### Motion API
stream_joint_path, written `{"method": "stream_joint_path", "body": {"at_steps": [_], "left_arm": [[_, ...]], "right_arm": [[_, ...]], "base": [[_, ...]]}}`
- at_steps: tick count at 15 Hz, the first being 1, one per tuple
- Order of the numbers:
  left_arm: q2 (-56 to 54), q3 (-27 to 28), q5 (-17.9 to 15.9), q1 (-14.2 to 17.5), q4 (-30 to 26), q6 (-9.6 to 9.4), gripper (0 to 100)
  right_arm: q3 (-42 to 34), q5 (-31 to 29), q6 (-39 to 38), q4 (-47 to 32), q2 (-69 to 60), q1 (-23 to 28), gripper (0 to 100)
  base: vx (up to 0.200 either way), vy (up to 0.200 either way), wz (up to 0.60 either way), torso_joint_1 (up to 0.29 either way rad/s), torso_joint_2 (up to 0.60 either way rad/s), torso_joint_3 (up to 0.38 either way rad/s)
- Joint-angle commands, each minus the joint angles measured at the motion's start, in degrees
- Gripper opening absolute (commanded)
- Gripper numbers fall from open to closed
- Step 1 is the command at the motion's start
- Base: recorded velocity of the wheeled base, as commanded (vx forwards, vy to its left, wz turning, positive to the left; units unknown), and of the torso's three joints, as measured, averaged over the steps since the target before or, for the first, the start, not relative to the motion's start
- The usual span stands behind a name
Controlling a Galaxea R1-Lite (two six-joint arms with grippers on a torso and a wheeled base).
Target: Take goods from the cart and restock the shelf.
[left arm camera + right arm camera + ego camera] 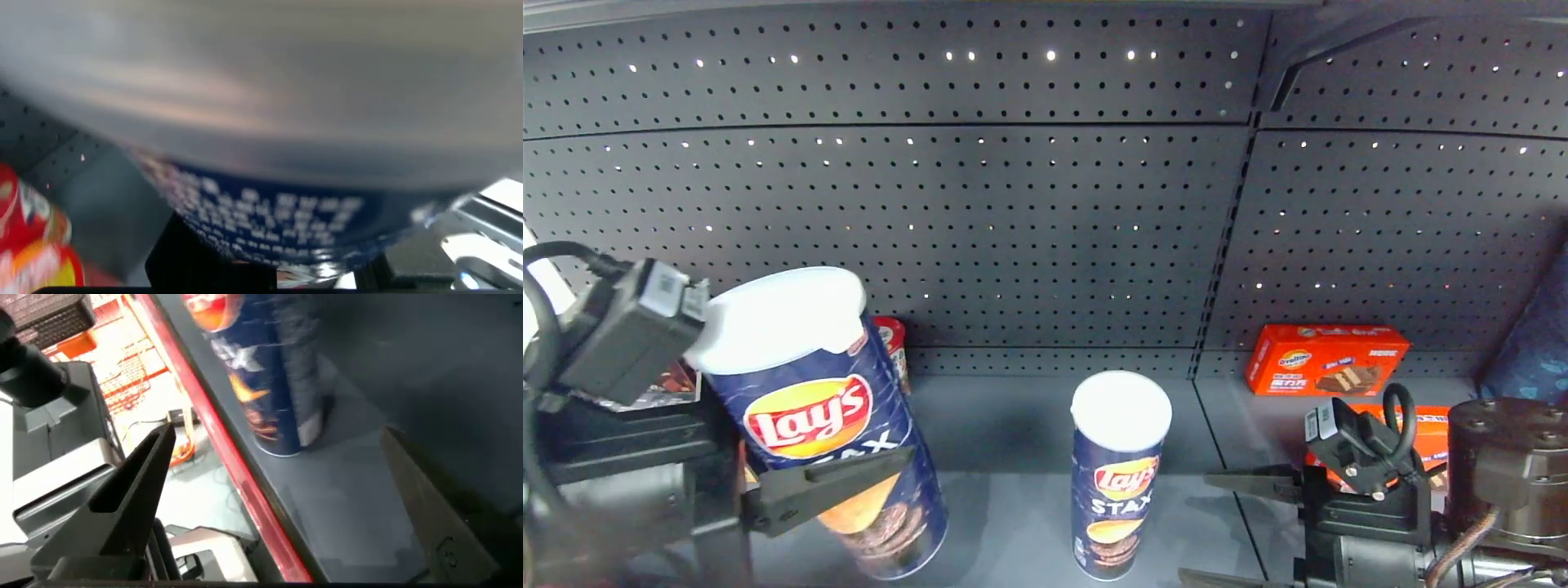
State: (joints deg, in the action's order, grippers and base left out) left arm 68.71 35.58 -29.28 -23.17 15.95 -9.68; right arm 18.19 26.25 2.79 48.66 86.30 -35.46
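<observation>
**Left gripper clamped on a chip can at the shelf, right gripper wide apart**

From my station, the left gripper (843,483) was closed on a tall navy chip can (809,392). One dark finger lay across the front of its label and the other was hidden behind it. The can was tilted, its white lid leaning left, over the near left part of the shelf (1013,425). I could not tell whether its base touched the deck.

The right gripper (1229,531) hung at the near right with its fingers spread wide, holding nothing. It was just right of a second navy can (1119,482), which stood upright near the shelf's red front edge (237,482).

Between the two cans the deck lay open, and it ran back to the pegboard wall (1013,204). A small red can (892,343) stood far back behind the held one. Orange boxes (1327,359) sat at the far right.

Both navy labels carried a red-and-yellow roundel above pictured crisps.
</observation>
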Motion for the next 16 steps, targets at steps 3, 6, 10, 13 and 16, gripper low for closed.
{"method": "stream_joint_path", "body": {"at_steps": [3,6,10,13,16], "left_arm": [[19.5,2.8,2.4,-0.2,11.9,-0.08,0],[27.5,6.1,1.8,-0.2,16.6,0.1,0],[35.4,13.5,-0.6,0.1,17.2,0.1,0],[40.6,18.6,-2.4,-0.3,17.3,-0.34,0],[45.6,22.8,-3.2,-1.2,19.7,-0.34,0]], "right_arm": [[-0.6,0.2,0.0,-0.1,-2.3,1.9,100],[-0.5,0.5,0.0,-0.1,-2.0,2.2,100],[0.0,0.6,0.0,-0.1,-1.3,3.2,100],[0.6,1.7,0.0,0.0,-0.2,3.9,100],[1.7,1.9,0.0,-0.1,0.4,4.0,100]], "base": [[0.0,0.0,0.0,0.0,0.0,0.0],[0.0,0.0,0.0,0.0,0.0,0.0],[0.0,0.0,0.0,0.0,0.0,0.0],[0.0,0.0,0.0,0.0,0.0,0.0],[0.0,0.0,0.0,0.0,0.0,0.0]]}}
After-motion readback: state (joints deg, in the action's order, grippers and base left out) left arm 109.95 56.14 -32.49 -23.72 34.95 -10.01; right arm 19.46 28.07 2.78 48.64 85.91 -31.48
